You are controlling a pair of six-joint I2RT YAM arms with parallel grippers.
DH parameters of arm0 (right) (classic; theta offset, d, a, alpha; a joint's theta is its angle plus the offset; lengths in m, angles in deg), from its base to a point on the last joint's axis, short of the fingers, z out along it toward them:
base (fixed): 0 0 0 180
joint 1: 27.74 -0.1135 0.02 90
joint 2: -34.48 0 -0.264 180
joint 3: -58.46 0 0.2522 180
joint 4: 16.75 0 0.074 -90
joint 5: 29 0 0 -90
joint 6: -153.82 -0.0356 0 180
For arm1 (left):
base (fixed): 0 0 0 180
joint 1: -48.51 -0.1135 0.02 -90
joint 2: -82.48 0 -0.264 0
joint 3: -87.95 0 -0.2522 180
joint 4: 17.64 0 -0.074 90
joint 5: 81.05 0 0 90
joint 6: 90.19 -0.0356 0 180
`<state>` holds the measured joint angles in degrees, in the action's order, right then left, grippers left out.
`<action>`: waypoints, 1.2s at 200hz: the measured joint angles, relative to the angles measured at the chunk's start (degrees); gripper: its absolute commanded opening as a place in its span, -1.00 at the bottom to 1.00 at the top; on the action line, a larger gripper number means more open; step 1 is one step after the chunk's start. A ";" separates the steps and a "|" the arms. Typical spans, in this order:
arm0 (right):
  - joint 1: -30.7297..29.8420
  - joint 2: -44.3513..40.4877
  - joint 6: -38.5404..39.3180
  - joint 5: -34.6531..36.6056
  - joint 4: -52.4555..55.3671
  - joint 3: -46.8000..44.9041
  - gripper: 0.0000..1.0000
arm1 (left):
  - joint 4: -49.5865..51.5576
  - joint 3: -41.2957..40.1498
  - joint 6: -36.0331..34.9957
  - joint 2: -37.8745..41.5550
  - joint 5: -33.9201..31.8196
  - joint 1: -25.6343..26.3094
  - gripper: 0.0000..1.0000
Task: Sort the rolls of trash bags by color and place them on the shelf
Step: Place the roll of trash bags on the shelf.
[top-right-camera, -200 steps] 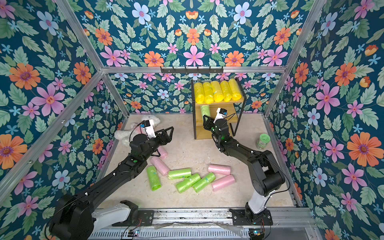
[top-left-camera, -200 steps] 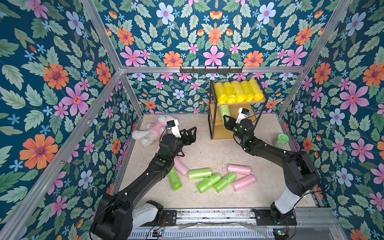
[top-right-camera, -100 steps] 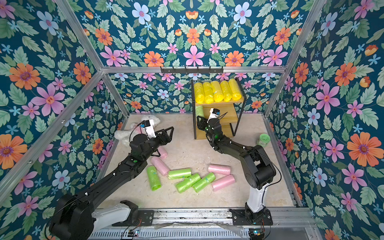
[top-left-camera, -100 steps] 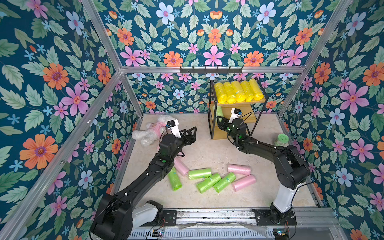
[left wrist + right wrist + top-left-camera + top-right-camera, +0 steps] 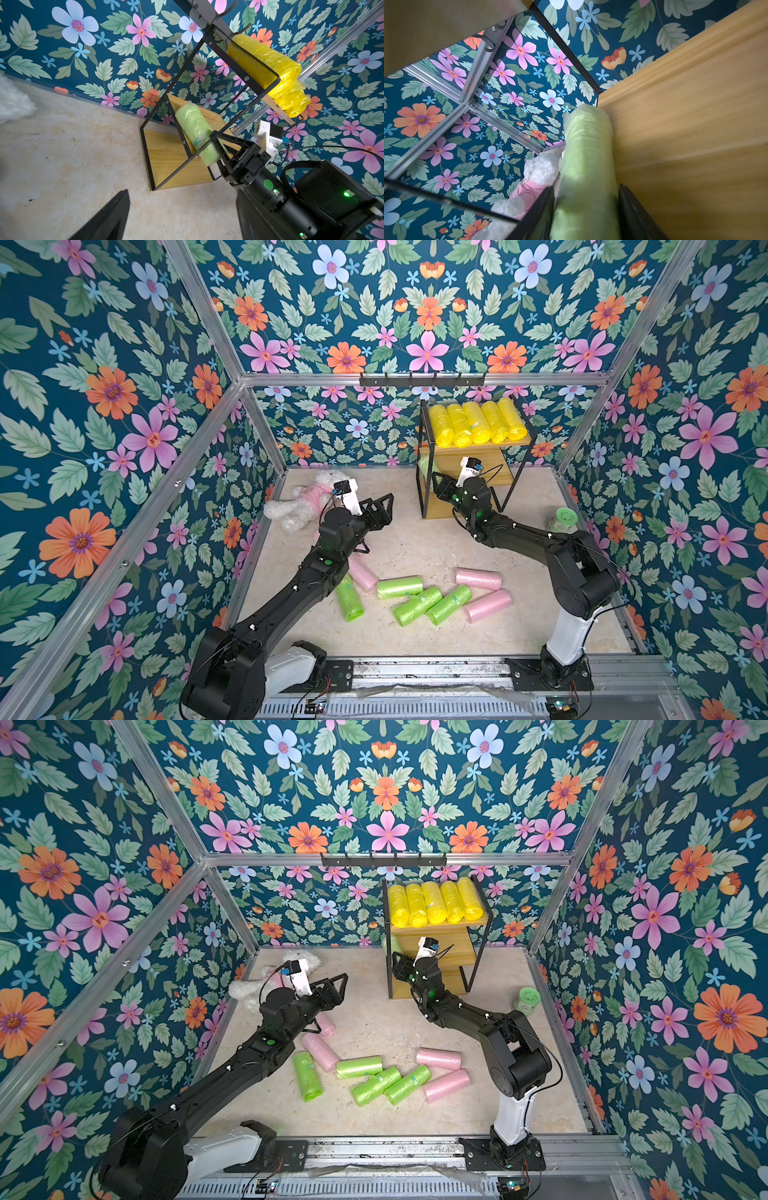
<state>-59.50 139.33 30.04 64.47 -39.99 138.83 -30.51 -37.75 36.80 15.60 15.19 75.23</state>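
The shelf [image 5: 440, 509] stands at the back with several yellow rolls [image 5: 478, 423] on its top tier. One green roll [image 5: 195, 126] lies on the middle board at its left end, also seen as the green roll [image 5: 587, 149] in the right wrist view. My right gripper [image 5: 440, 483] reaches into that tier, open, its fingers [image 5: 542, 209] loosely flanking the roll's near end. My left gripper [image 5: 384, 510] hovers open and empty above the floor, left of the shelf. Several green rolls [image 5: 399, 587] and pink rolls [image 5: 478, 578] lie on the floor in front.
A white plush toy [image 5: 303, 502] in a pink shirt lies at the back left. A green-lidded jar [image 5: 563, 520] stands by the right wall. A black hook rail [image 5: 422, 379] hangs above the shelf. Flowered walls close in three sides.
My right gripper has carried the green roll leftward along the middle tier to its left end, and its jaws have widened. The left arm has not moved.
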 measured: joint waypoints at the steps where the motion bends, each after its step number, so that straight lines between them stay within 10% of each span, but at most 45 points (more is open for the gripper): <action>1: 0.00 -0.02 0.00 0.00 0.00 0.00 0.08 | 0.00 0.00 0.00 0.00 0.00 0.00 0.71; 240: -1.36 1.49 -7.65 8.79 2.03 2.64 -0.11 | -0.50 -0.96 0.02 0.07 -0.20 0.00 0.72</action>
<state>-60.86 140.82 22.39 73.25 -37.95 141.47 -31.01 -38.72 36.82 15.67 14.99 75.23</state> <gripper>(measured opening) 0.433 0.859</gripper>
